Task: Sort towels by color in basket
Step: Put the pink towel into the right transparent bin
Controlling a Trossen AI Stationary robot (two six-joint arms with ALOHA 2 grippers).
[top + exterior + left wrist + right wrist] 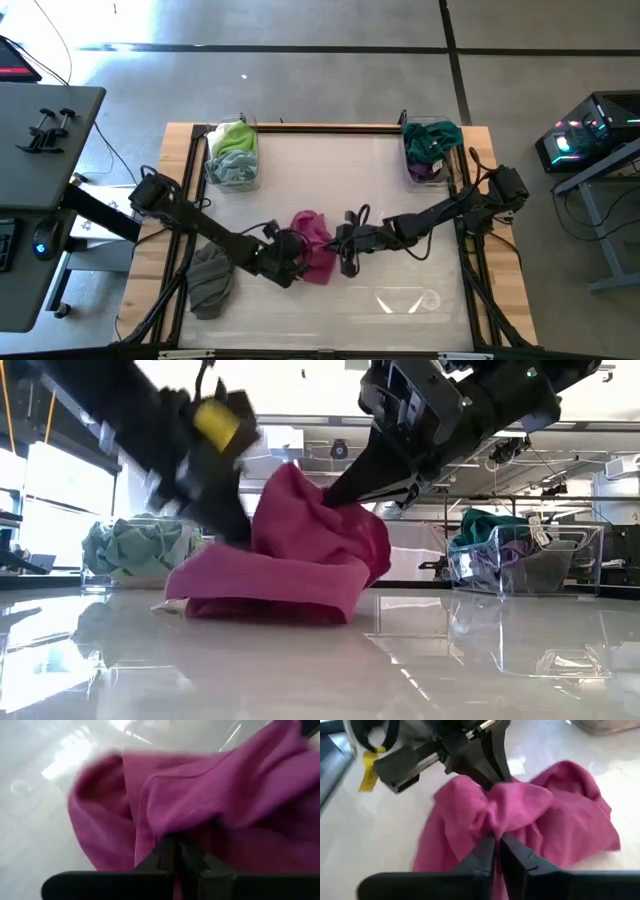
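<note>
A magenta towel (312,245) lies bunched at the table's middle, its lower part on the table. My left gripper (290,262) comes at it from the left and my right gripper (338,245) from the right; both are shut on it. A grey towel (210,280) lies in a heap near the left edge. The far-left clear basket (232,160) holds a lime green towel (234,138) and paler ones. The far-right basket (432,152) holds a dark green towel (435,138) and a purple one (422,170). My left gripper pinches a raised fold of the magenta towel (165,832) between its two fingers, slanting down from the table's left. My right gripper pinches a bunched ridge on the towel's top (495,827) between its two fingers (335,495), slanting down from the table's right. The towel stands up in a peak between the two holds, with its lower edge (270,605) on the table.
Light reflections show on the table near the front right. The wooden table rim (300,127) frames the white top. Desks and equipment stand beyond the table on both sides.
</note>
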